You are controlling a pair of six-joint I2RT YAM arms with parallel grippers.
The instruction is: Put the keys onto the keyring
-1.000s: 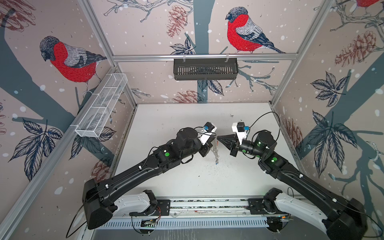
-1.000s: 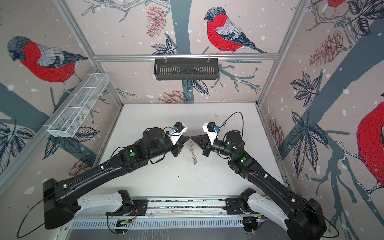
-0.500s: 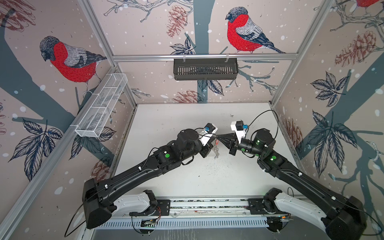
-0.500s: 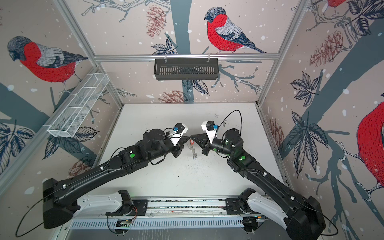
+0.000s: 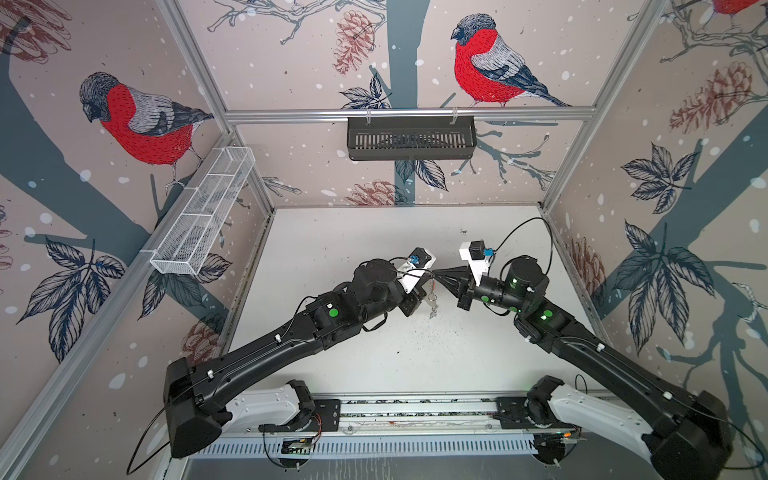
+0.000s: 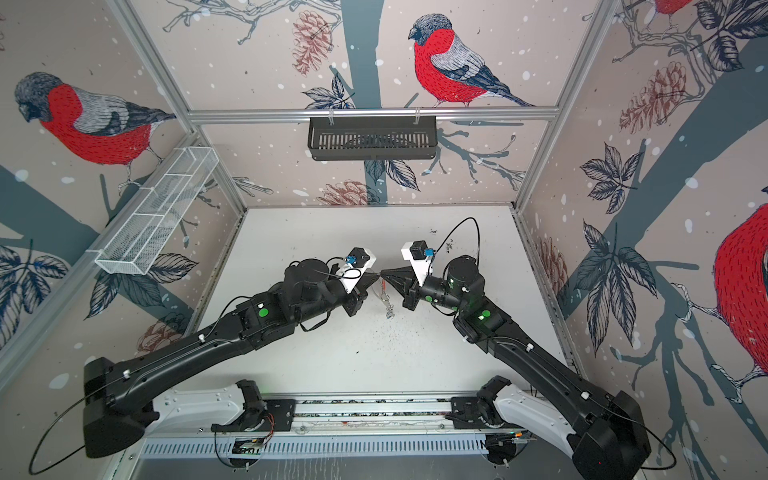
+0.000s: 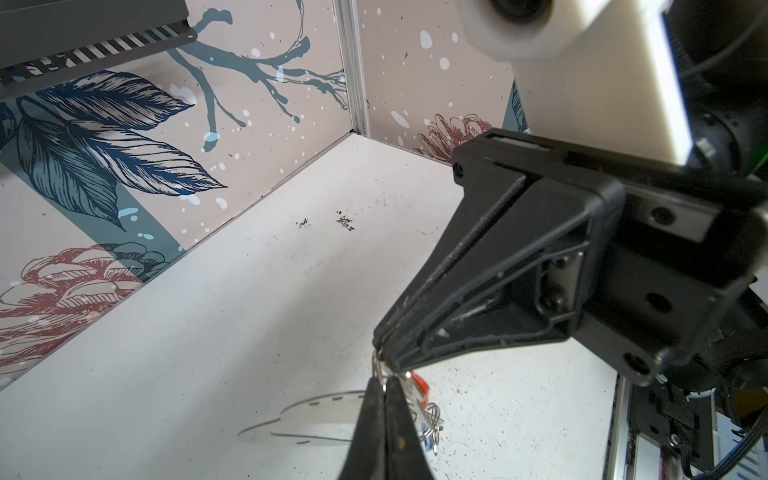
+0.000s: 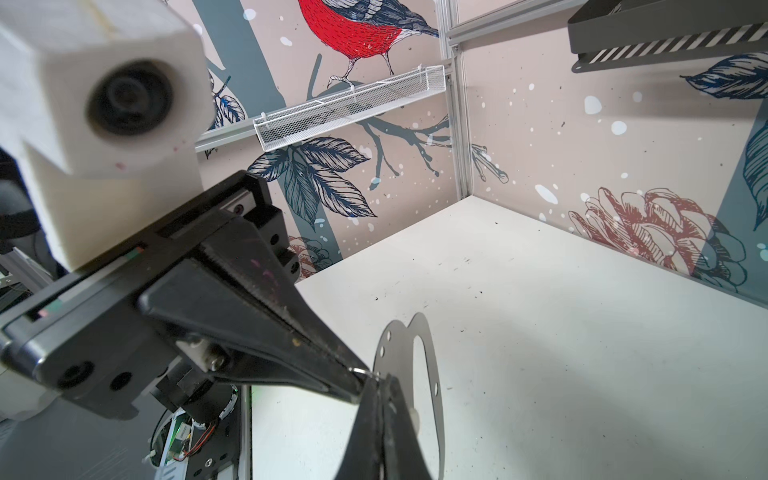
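Note:
Both grippers meet tip to tip above the middle of the table. My left gripper (image 5: 429, 278) (image 7: 384, 379) and my right gripper (image 5: 435, 273) (image 8: 380, 377) are both shut on a small metal ring (image 7: 376, 365) (image 8: 365, 371) of the keyring. The keyring's grey see-through plate (image 8: 401, 345) (image 7: 316, 415) hangs beside the tips, its slot and small holes showing. The keys (image 5: 432, 301) (image 6: 387, 305) dangle just below. A red-orange tag (image 7: 420, 384) and a bit of blue (image 7: 426, 432) show among their rings.
The white table (image 5: 374, 345) carries scattered dark specks. A black slotted basket (image 5: 411, 137) hangs on the back wall. A white mesh tray (image 5: 203, 212) is fixed to the left wall. Metal posts frame the corners, and the arm bases sit on the front rail (image 5: 415, 411).
The right wrist has shifted a little sideways and the hanging keys have swung slightly. Both grippers stay shut, tip to tip.

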